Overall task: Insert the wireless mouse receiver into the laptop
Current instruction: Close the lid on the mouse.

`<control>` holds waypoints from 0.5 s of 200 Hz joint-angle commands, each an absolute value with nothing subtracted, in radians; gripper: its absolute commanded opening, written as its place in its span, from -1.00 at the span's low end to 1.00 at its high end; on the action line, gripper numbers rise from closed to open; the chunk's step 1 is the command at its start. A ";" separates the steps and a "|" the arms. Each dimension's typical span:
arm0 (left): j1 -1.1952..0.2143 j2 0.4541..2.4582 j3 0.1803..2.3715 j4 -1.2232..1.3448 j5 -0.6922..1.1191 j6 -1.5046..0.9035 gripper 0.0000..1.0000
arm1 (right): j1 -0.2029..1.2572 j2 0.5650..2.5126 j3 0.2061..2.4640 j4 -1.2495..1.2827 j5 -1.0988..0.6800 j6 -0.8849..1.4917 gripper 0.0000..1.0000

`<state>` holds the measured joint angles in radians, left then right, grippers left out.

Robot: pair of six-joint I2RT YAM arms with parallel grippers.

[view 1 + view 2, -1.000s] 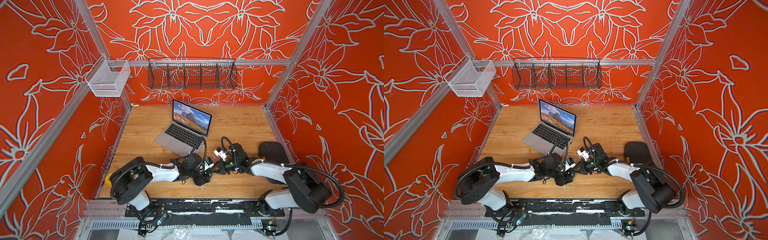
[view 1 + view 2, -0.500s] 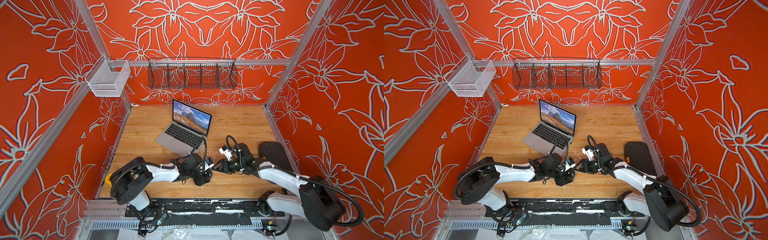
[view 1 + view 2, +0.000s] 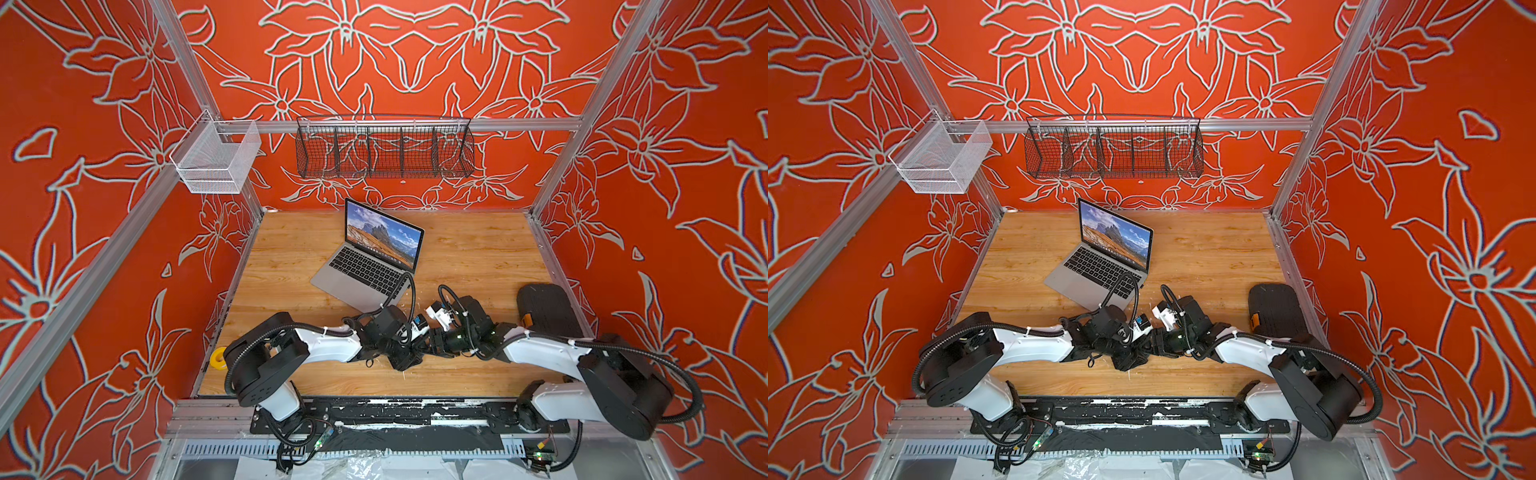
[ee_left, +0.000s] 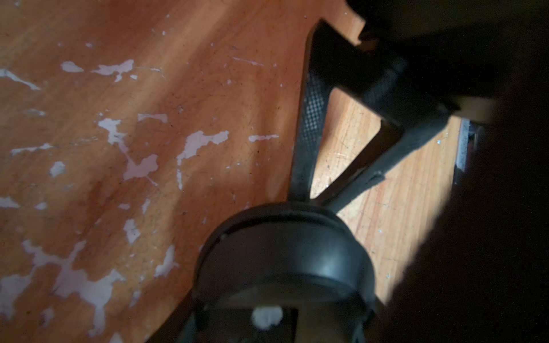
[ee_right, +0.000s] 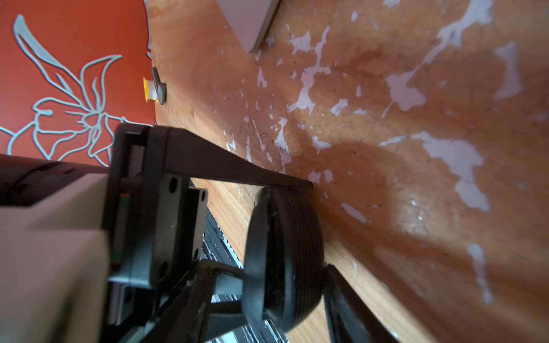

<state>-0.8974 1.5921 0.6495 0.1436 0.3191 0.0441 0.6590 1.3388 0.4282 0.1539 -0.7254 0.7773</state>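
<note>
Both your arms reach inward from the near edge of the table (image 3: 457, 374), forearms laid low, so the claws meet nose to nose. Your left claw (image 3: 409, 357) is clamped on the black mouse (image 5: 282, 258). Your right claw (image 3: 434, 347) has its jaws apart on either side of that mouse; whether they press on it, you cannot tell. The wireless mouse receiver shows nowhere, so its place and long axis cannot be read. Farther off, the laptop (image 3: 365, 270) stands open, its right edge turned toward your right arm, which looks better placed for the insertion.
</note>
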 commanded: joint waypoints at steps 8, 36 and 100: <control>-0.907 1.650 0.620 0.002 0.305 0.051 -0.53 | 0.678 1.383 0.421 0.185 -0.665 0.795 0.05; -0.907 1.652 0.623 -0.001 0.303 0.051 -0.53 | 0.675 1.358 0.425 0.100 -0.617 0.749 -0.19; -0.908 1.655 0.625 -0.005 0.306 0.051 -0.53 | 0.656 1.363 0.417 0.106 -0.609 0.760 -0.31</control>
<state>-0.9043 1.6020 0.6586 0.1478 0.3096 0.0490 0.6670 1.3529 0.4297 0.1383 -0.6609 0.7818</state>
